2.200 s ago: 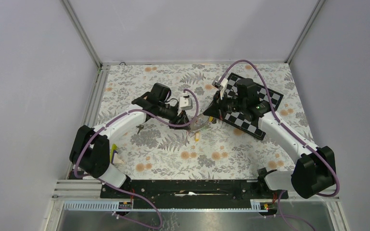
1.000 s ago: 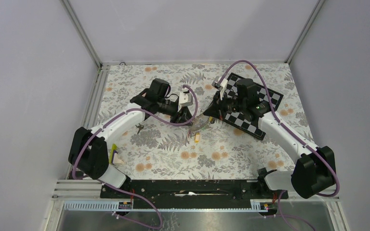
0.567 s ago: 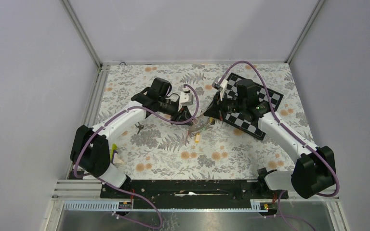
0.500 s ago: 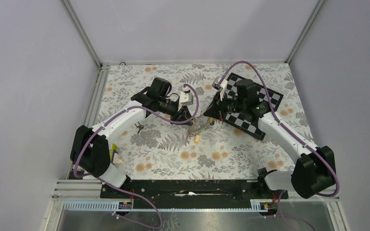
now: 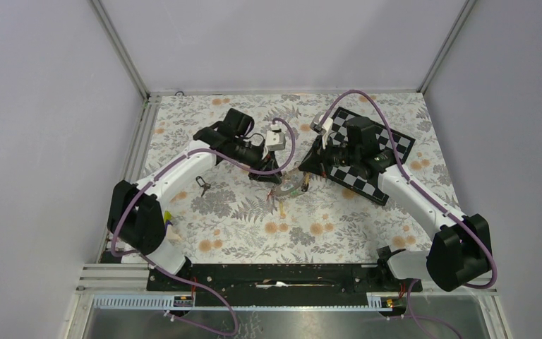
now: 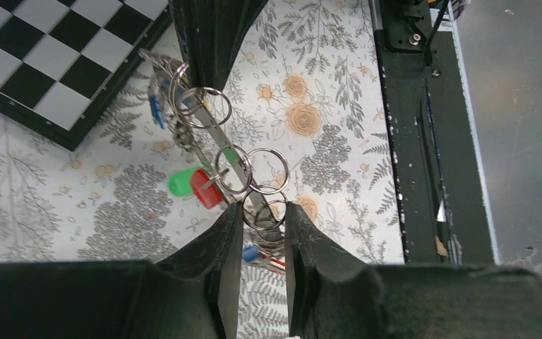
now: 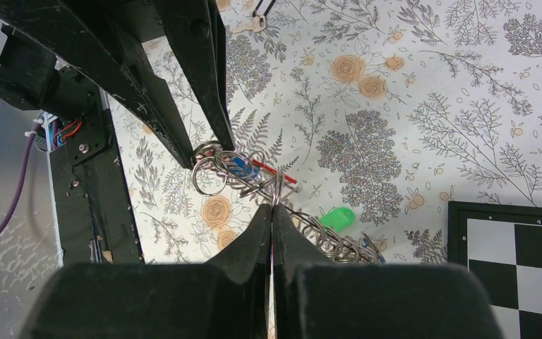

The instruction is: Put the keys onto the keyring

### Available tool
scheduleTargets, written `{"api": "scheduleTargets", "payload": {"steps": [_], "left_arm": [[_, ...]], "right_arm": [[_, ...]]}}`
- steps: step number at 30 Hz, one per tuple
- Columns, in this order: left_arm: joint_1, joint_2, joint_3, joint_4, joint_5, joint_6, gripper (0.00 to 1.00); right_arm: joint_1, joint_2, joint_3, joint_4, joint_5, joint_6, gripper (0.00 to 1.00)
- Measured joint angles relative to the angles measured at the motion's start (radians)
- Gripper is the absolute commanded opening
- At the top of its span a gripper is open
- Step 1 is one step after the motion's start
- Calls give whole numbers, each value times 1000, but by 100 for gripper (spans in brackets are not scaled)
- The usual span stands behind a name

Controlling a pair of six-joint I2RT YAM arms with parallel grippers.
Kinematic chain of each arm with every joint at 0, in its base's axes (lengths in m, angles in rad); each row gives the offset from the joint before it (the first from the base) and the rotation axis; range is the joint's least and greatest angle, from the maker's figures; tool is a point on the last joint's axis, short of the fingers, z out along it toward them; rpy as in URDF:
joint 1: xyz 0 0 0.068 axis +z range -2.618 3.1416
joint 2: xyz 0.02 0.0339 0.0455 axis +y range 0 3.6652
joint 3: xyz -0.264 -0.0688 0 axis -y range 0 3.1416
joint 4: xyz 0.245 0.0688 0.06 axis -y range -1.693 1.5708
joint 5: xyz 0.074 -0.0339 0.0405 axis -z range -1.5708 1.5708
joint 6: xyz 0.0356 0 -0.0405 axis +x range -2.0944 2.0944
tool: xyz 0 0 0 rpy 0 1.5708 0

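The keyring hangs above the floral table between both grippers; in the left wrist view it is a grey band seen edge-on, strung with small wire rings. My right gripper is shut on its thin edge. My left gripper stands opposite, its jaws closed on a small wire ring of a key at the band's near end. Green, red and blue keys dangle below the band. The green key and a blue one also show in the right wrist view.
The black-and-white chequered board lies at the back right, under my right arm. A dark key lies alone on the table left of the grippers. The black base rail runs along the near edge.
My left gripper's jaws have narrowed around the small ring, and the left arm has shifted slightly back and right. The right arm has stayed put, still holding the keyring.
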Motion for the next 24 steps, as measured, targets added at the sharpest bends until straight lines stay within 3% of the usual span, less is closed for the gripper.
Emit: {"api": "scheduleTargets", "payload": {"steps": [24], "left_arm": [[-1,107,108,-127,2,-211,35]], "right_arm": [[0,0,-20,-4,22,-42,0]]}}
